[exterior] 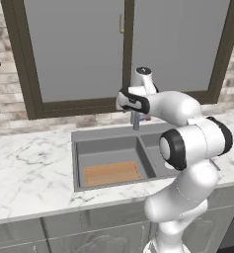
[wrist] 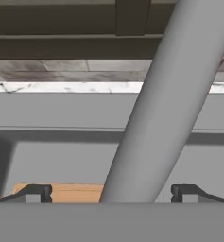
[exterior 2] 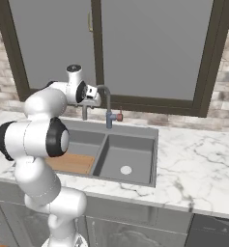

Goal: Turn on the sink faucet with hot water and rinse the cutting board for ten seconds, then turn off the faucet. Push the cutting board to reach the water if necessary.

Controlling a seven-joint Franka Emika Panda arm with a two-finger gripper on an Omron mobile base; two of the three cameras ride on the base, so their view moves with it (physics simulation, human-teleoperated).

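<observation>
The sink faucet (exterior 2: 107,99) rises behind the divider of the sink (exterior 2: 135,129), its reddish lever (exterior 2: 119,116) at the base. In the hand view its grey spout (wrist: 165,108) runs slantwise between my fingertips (wrist: 35,191). My gripper (exterior 2: 85,112) is open, just left of the faucet at spout height, holding nothing. The cutting board (exterior: 112,173) lies flat at the front of the larger basin, also seen as the cutting board (exterior 2: 72,164) and the cutting board (wrist: 71,193) from the other cameras. Water is out of view.
White marble counter (exterior: 29,173) surrounds the sink. A dark-framed window (exterior 2: 150,48) and a brick wall stand right behind the faucet. The smaller basin has a round white drain (exterior 2: 126,170). My arm's elbow (exterior: 187,143) is raised in front of the sink.
</observation>
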